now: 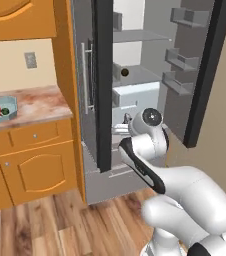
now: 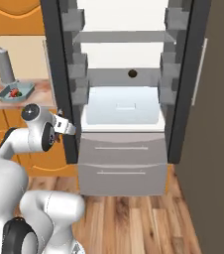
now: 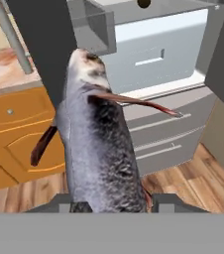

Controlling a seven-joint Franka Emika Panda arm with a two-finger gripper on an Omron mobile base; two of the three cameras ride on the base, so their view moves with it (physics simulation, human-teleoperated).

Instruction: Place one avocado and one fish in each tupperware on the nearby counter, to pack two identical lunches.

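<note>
While the gripper (image 3: 111, 203) clamps its tail end at the bottom centre of the hand view, the dark grey fish (image 3: 96, 139) runs lengthwise up the frame, head toward the upper left, before the open fridge (image 3: 153, 59).

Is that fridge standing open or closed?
Open. The fridge has its dark door swung aside, showing bare shelves, a white drawer and a small dark avocado inside.
</note>
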